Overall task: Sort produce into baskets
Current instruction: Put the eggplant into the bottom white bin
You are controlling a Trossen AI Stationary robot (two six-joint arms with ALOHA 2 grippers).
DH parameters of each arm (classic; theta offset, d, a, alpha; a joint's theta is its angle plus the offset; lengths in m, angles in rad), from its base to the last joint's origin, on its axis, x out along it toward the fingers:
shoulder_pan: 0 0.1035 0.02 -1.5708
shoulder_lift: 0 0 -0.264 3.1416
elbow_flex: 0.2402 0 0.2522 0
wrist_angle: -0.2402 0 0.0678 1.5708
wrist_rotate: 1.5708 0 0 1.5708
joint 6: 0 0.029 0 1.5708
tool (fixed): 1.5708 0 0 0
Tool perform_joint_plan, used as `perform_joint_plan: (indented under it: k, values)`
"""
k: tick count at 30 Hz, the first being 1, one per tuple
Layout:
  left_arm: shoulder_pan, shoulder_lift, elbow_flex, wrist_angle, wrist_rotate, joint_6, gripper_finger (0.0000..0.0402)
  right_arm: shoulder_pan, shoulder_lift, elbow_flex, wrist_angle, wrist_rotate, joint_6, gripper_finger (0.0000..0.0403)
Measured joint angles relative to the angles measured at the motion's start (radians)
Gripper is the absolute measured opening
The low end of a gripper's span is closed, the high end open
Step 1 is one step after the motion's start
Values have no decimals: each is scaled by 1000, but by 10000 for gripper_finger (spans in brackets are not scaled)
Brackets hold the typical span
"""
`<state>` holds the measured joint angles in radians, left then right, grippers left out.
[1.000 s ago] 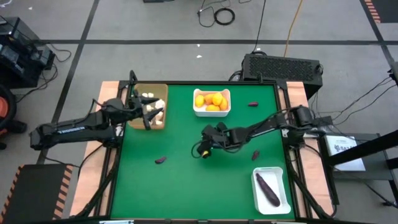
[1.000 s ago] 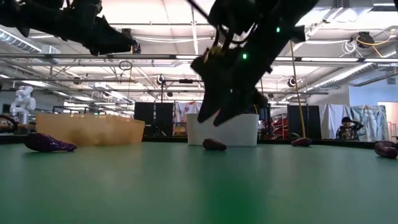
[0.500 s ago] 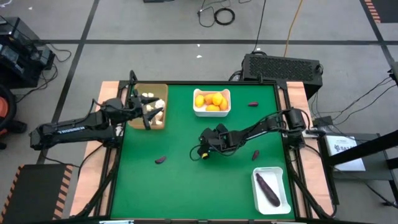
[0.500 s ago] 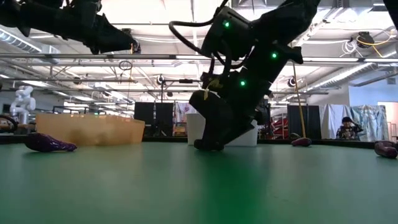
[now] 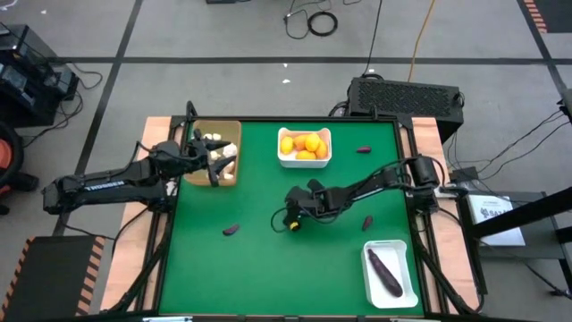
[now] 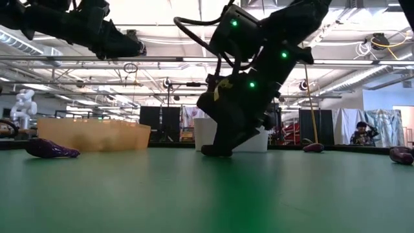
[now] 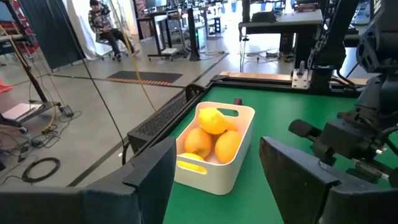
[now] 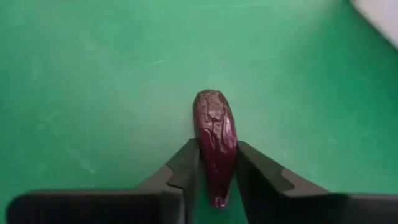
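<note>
One small purple piece [image 8: 214, 140] is pinched between the right gripper [image 8: 216, 163] fingers; lifting toward the eggplant bin [image 5: 368, 273] is judged next.

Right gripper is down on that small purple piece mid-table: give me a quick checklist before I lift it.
1. Piece between fingers: ok. The right gripper has closed on the purple piece, one finger on each side.
2. Grip position: ok. The fingers hold its near end; the far end sticks out.
3. Piece off the mat: cannot tell.
4. Destination: ok. The white bin with the long eggplant has room left.
5. Left gripper out of the way: ok. It is open over the tan tray.
6. Stray pieces left: not ok; another purple piece lies on the mat.
</note>
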<state>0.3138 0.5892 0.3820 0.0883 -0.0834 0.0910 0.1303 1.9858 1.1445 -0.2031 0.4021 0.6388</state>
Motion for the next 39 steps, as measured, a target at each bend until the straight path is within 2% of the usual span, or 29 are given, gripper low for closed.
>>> perform_joint_plan:
  k: [4, 7, 12, 17, 22, 25, 30, 33, 37, 39]
  values:
    - [0, 0, 0, 0, 0, 0, 239, 0, 0, 55, -33, -153, -36, 66]
    - [0, 0, 0, 1, 0, 0, 239, 3, 0, 133, -129, -286, -53, 56]
    - [0, 0, 0, 0, 0, 0, 239, 40, 1, 294, -391, -454, -49, 53]
    - [0, 0, 0, 0, 0, 0, 239, 124, 1, 465, -705, -535, -29, 53]
    - [0, 0, 0, 0, 0, 0, 239, 233, 1, 577, -921, -521, -7, 52]
    - [0, 0, 0, 0, 0, 0, 239, 308, 1, 609, -1049, -454, 58, 52]
    - [0, 0, 0, 0, 0, 0, 239, 463, 1, 614, -1364, -322, 353, 52]
    - [0, 0, 0, 0, 0, -1, 239, 557, -21, 594, -1348, -348, 491, 52]
    - [0, 0, 0, 0, 0, -1, 239, 651, -59, 592, -1377, -347, 725, 52]
    - [0, 0, 0, 5, 0, -1, 239, 691, -79, 577, -1364, -335, 789, 52]
